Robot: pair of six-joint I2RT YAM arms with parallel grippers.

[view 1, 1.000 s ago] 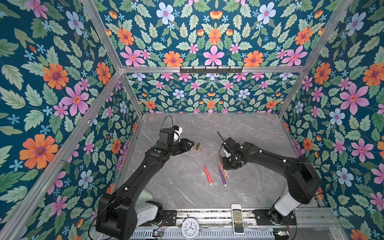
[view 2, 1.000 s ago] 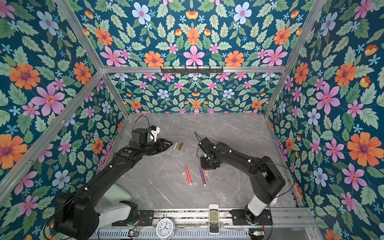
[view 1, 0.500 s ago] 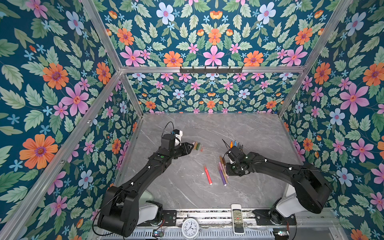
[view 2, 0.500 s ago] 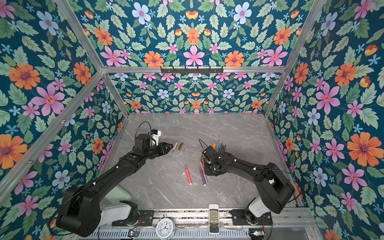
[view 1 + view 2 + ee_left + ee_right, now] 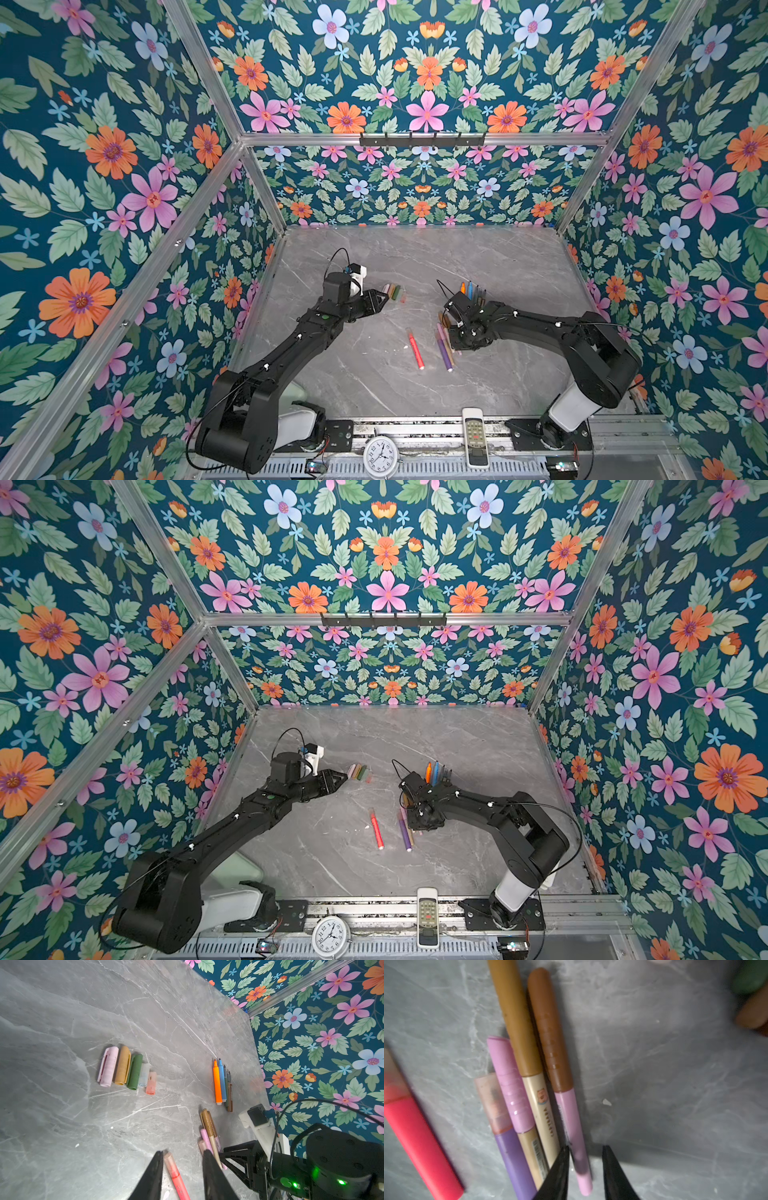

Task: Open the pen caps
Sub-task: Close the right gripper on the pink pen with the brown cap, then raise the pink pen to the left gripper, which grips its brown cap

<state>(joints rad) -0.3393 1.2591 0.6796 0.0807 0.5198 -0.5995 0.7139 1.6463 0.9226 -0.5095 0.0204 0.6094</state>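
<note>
Right hand (image 5: pixel 584 1147) stands parted over the pink pen (image 5: pixel 566 1109); left hand (image 5: pixel 182 1152) hangs open, empty. Light, stiff, slick plastic, likely: clamp the pen mid-body, tug its brown cap (image 5: pixel 548 1032).

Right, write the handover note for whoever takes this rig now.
Left gripper: open, empty, near the five loose plastic caps lying in a row.
Right gripper: open over the pink pen with the brown cap, not yet clamped.
Done: at least four uncapped felt-tip pens lie side by side.
Left: five capped pens, that pink one, three beside it, and the red pen with the translucent cap apart.
</note>
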